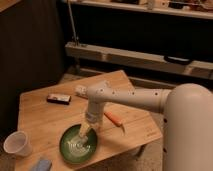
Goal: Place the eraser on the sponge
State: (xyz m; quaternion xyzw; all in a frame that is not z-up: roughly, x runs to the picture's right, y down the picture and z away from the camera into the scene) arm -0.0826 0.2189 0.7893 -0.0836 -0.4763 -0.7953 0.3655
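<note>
Wooden table point(40, 119): eraser point(59, 99) near far-left edge, well apart from sponge point(41, 164) at near-left corner; gripper point(84, 131) above green plate point(63, 143), jaws wide, empty; reach for eraser seems next, jaws astride its narrow sides.

Dark eraser point(59, 99) with pale patch, light blue sponge point(42, 164), green plate point(63, 143) under pale end effector point(85, 131), orange stick point(113, 118)

You will find no text, label or number here that can be read. The pale patch on the eraser point(59, 99) is too blurred to make out, and the gripper point(85, 131), low over the green plate point(67, 146), shows no legible marking.
</note>
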